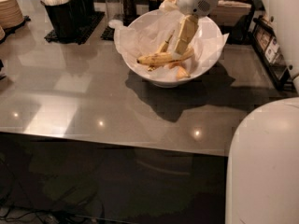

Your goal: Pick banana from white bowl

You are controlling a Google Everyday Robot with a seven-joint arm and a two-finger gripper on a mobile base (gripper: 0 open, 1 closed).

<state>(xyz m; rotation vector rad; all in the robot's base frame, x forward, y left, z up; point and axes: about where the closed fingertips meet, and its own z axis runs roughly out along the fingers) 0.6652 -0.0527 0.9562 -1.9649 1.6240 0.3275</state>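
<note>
Dim light is reflected off a grey counter (93, 92), on which the white bowl (161, 81) is set beside black cutlery holders (70, 13); the banana (161, 59) is seen lying across the paper lining inside the bowl, its stem end (166, 43) just behind. The grasping step is judged to be in hand: the gripper (182, 49) is seen inside the bowl, its tip at the banana's right end; contact cannot be confirmed, but it is spread open. A firm closing across the fruit is called for next, then a straight lift clear of the rim.
</note>
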